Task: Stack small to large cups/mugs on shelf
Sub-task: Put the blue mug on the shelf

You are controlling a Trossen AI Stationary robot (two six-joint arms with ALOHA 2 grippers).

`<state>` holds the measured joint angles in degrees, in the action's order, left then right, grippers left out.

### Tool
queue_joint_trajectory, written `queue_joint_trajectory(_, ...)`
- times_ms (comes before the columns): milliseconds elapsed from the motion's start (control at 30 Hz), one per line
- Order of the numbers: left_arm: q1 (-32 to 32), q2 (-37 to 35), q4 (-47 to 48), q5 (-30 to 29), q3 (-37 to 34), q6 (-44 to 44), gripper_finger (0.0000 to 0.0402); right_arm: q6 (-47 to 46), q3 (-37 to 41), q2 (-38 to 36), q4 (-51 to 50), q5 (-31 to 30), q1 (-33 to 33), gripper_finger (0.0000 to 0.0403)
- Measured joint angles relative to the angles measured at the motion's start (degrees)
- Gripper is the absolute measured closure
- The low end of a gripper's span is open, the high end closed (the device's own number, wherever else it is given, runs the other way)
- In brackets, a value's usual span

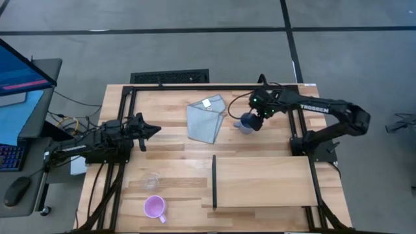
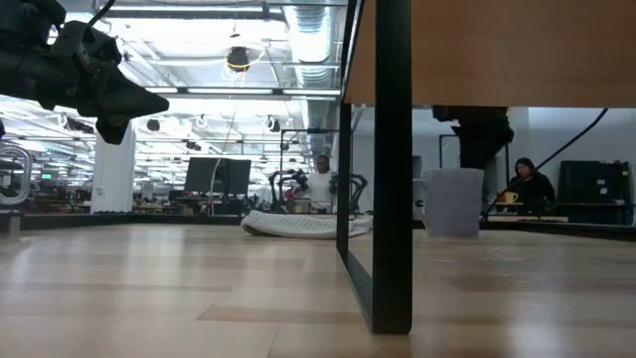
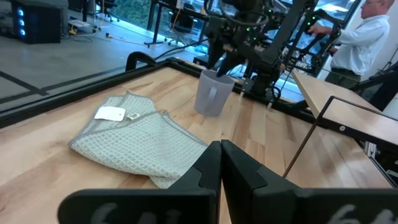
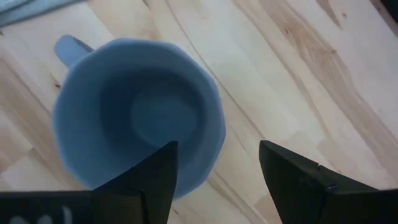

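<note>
This is a robotics lab set in a large open industrial hall. The worktop (image 1: 175, 146) is a butcher-block slab in a black metal frame, standing on bare grey concrete floor (image 1: 195, 45) crossed by dark seams. Just beside the worktop stands a desk with a lit monitor (image 1: 19, 68), a backlit keyboard (image 1: 10, 157) and a mouse (image 1: 17, 190), with loose cables (image 1: 68, 122) running between desk and worktop. Beyond the worktop, the low view shows exposed ceiling ducts (image 2: 308, 30), rows of strip lights, further monitors (image 2: 221, 177) and seated people (image 2: 527, 184).
</note>
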<state>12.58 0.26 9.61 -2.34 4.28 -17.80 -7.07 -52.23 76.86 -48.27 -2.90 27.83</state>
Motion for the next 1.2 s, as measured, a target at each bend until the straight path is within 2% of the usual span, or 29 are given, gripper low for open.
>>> queue_joint_trajectory(233,0.0,0.0,0.0,0.0,0.0,0.0,0.0401,0.0,0.0,1.2,0.4,-0.1,0.0,0.0166)
queue_joint_trajectory(567,0.0,0.0,0.0,0.0,0.0,0.0,0.0401,0.0,0.0,1.3,0.6,1.8,0.0,0.0271)
queue_joint_trajectory(700,0.0,0.0,0.0,0.0,0.0,0.0,0.0401,0.0,0.0,1.3,0.6,3.0,0.1,0.0298)
queue_joint_trajectory(1200,0.0,0.0,0.0,0.0,0.0,0.0,0.0401,0.1,0.0,1.3,1.0,3.0,0.1,0.0305)
